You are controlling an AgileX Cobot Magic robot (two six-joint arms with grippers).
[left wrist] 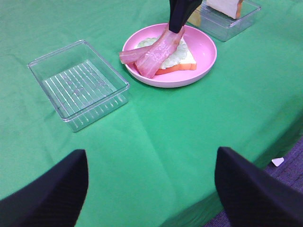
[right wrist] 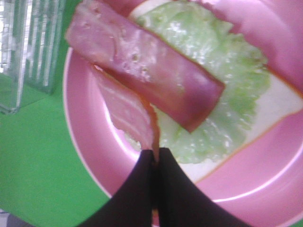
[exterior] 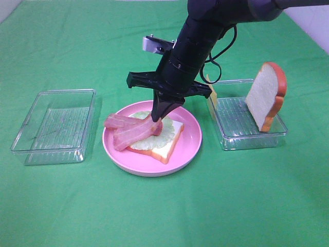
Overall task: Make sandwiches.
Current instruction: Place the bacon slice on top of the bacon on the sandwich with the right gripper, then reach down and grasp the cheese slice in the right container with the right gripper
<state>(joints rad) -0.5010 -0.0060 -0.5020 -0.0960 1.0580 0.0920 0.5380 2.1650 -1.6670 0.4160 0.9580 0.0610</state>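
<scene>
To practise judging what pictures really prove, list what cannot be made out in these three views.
- Cheese: exterior view, partly hidden by the right arm.
- Left tool: left wrist view, only two fingertips show; the picture's edge cuts off the rest.
- Bread slice on the plate: right wrist view, mostly covered by lettuce and bacon.

A bench draped in smooth green cloth (exterior: pixel 56 206) fills nearly every view, lit evenly from above, with only soft shadows. Beyond its far right corner lies a pale whitish surface (exterior: pixel 314 25). Past the cloth's hanging edge shows dull grey-purple floor (left wrist: pixel 294 158), with a small white scrap (left wrist: pixel 278 161) on it.
</scene>
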